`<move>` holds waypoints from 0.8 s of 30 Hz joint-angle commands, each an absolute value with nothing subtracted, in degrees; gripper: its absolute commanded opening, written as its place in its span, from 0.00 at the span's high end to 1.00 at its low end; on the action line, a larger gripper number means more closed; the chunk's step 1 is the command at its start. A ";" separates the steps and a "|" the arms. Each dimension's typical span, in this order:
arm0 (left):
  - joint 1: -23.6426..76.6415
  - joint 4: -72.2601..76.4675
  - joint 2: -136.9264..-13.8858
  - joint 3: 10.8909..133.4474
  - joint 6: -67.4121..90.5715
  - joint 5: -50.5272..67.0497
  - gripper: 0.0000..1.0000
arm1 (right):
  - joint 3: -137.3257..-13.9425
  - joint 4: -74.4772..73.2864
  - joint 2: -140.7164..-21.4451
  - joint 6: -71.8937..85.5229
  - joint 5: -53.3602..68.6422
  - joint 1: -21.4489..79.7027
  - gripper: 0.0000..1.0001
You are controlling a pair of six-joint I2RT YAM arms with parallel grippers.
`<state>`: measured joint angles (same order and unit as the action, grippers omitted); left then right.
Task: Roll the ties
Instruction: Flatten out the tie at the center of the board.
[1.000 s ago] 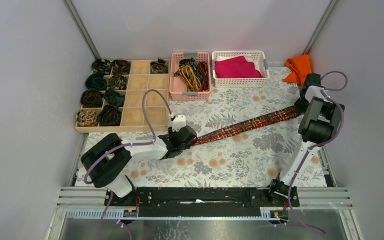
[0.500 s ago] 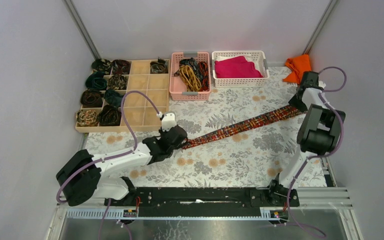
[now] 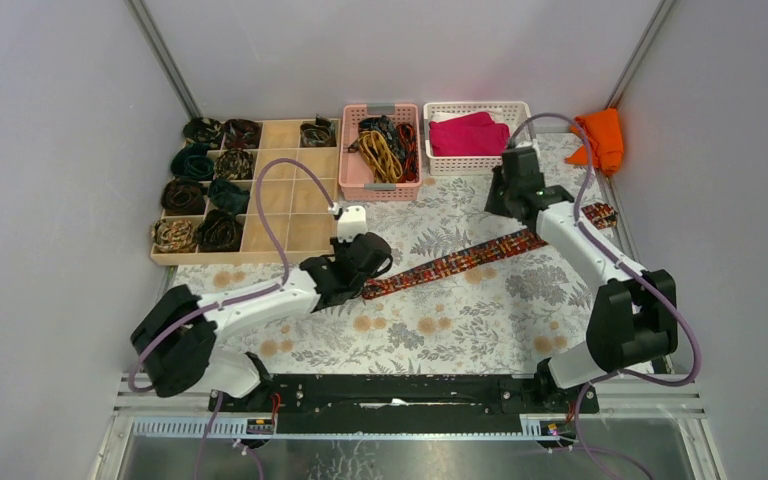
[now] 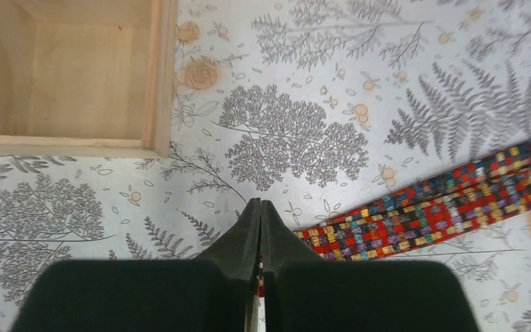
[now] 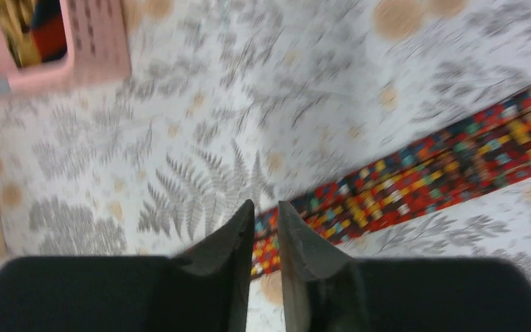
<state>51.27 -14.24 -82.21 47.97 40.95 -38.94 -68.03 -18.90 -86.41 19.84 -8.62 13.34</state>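
Lying diagonally across the floral table, 1 red-orange patterned tie runs from near the wooden tray's front corner up to the table's right edge, its far end just below the orange cloth. The left gripper is pinched closed on the tie's near end, a sliver of pattern showing between its fingers; bare table lies in front of it and to its left. The right gripper hangs above the tie's upper stretch, its jaws parted by a narrow gap, nothing held, with the white basket and pink basket close behind
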 commanded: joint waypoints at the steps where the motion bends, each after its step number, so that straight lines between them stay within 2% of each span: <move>1: 50.73 -12.98 -75.95 46.03 39.37 -42.24 0.94 | -62.55 -20.13 -84.46 20.20 -3.16 19.55 0.80; 2: 50.35 -10.71 -75.50 44.62 38.70 -41.34 0.94 | -61.29 -19.94 -84.53 19.99 -2.56 22.04 0.84; 4: 49.34 -7.44 -76.74 43.10 38.43 -37.92 0.94 | -59.34 -20.22 -84.93 20.50 -1.99 24.79 0.99; 5: 49.11 -6.40 -78.02 42.83 38.80 -36.66 0.96 | -58.36 -20.18 -85.03 20.79 -1.59 26.20 1.00; 8: 48.98 -4.49 -82.63 42.60 39.68 -34.79 1.00 | -54.95 -19.32 -84.43 21.98 -0.12 30.11 1.00; 16: 49.04 -2.63 -88.71 41.22 40.69 -35.29 1.00 | -49.98 -18.42 -84.42 24.15 2.76 35.24 1.00; 24: 49.08 -5.70 -86.42 36.21 44.91 -34.30 1.00 | -48.31 -15.20 -89.50 25.25 4.82 35.90 1.00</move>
